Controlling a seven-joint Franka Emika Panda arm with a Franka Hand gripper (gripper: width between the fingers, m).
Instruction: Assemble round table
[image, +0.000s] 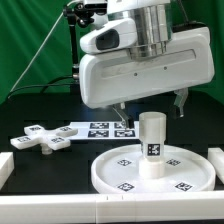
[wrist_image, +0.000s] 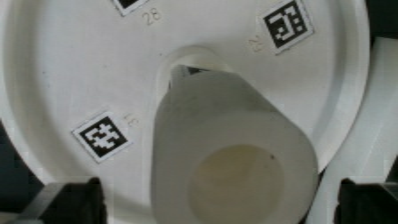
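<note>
The large white rimmed round disc (image: 115, 170) lies flat on the black table at the front. The short thick white cylinder leg (image: 152, 145) stands upright at its centre, a tag on its side. The white cross-shaped foot (image: 40, 140) lies apart on the table at the exterior view's left. My gripper (image: 150, 110) hangs just above the leg, open, one finger on each side and clear of it. In the wrist view the leg (wrist_image: 222, 140) rises from the disc (wrist_image: 107, 70) toward the camera, between the two dark fingers of my gripper (wrist_image: 217, 205). Nothing is held.
The marker board (image: 100, 128) lies flat behind the disc, between it and the foot. White blocks stand at the table's edges at the exterior view's left (image: 5, 170) and right (image: 215, 160). A green curtain hangs behind.
</note>
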